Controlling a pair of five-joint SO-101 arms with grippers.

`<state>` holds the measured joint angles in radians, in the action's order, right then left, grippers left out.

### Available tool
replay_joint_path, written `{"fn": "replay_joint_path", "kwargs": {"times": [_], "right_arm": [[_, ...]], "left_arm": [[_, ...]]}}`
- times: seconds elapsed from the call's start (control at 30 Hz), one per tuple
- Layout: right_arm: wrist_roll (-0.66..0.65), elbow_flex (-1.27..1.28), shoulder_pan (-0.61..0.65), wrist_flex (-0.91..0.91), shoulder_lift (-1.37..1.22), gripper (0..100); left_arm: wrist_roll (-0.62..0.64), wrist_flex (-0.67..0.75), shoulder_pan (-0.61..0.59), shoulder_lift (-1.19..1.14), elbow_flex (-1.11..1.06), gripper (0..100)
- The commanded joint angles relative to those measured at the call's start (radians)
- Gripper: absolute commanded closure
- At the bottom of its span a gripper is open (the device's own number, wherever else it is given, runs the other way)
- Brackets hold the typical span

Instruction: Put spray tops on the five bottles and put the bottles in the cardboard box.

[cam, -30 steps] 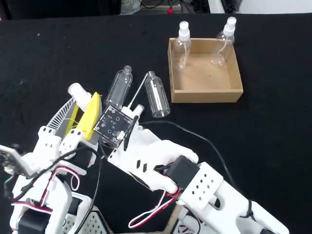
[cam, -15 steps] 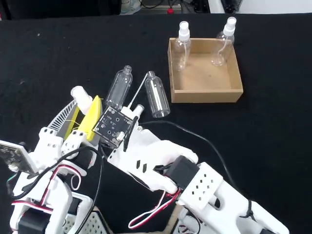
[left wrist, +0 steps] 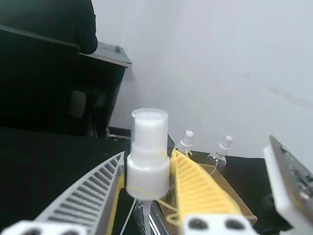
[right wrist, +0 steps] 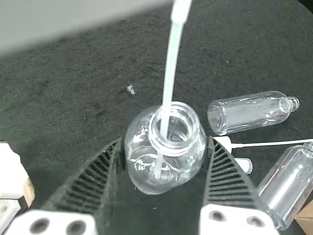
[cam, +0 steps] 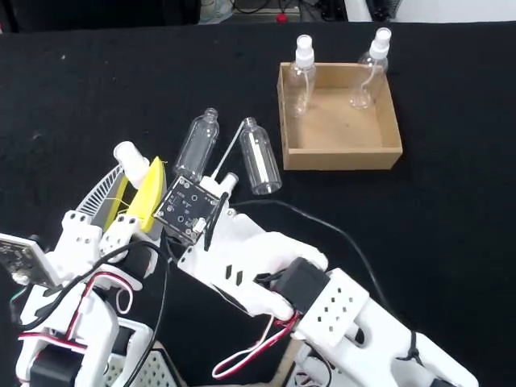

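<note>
My left gripper [left wrist: 146, 164] is shut on a white spray top [left wrist: 147, 149], held upright between its grey and yellow fingers; in the high view the cap [cam: 129, 153] sits at the left. My right gripper [right wrist: 164, 147] is shut on a clear bottle [right wrist: 164, 152] standing neck up. The spray top's thin tube [right wrist: 169, 83] hangs down into that bottle's open neck. Two capless bottles [cam: 197, 141] [cam: 260, 155] lie on the black table, with a loose spray top [cam: 228, 181] between them. The cardboard box [cam: 343, 153] holds two capped bottles [cam: 302, 76] [cam: 367, 72].
The right arm's wrist board [cam: 189, 205] covers its gripper from above, close against the left gripper's yellow finger [cam: 151, 193]. A cable [cam: 322, 226] trails over the table on the right. Open black table lies left of the lying bottles and right of the box.
The left gripper with the spray top has shifted only slightly. The right arm, the lying bottles and the box have kept still.
</note>
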<state>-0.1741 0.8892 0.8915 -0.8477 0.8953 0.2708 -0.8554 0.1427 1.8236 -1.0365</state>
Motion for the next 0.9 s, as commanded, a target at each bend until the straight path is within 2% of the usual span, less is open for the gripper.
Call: {"fn": "replay_joint_path", "kwargs": {"times": [0.0, 0.17, 0.33, 0.63, 0.7, 0.8, 0.87], "right_arm": [[0.008, -0.028, -0.008, -0.009, -0.004, 81.9], [0.008, -0.028, -0.008, -0.009, -0.004, 81.9], [0.006, -0.028, -0.008, -0.009, -0.004, 81.9], [0.008, -0.028, -0.009, -0.009, -0.004, 81.9], [0.008, -0.028, -0.011, -0.009, -0.004, 81.9], [0.009, -0.036, -0.018, -0.018, -0.004, 81.9], [0.009, -0.062, -0.04, -0.052, -0.005, 81.9]], "left_arm": [[-0.009, 0.0, -0.004, 0.003, 0.004, 87], [-0.009, -0.002, -0.004, 0.002, 0.004, 85], [-0.009, -0.025, -0.004, 0.002, 0.01, 74], [-0.018, -0.021, -0.016, 0.002, 0.061, 74], [-0.098, -0.028, -0.021, 0.003, 0.091, 74], [-0.247, -0.029, -0.105, 0.003, 0.104, 74], [-0.253, -0.031, -0.179, 0.003, 0.096, 74]]}}
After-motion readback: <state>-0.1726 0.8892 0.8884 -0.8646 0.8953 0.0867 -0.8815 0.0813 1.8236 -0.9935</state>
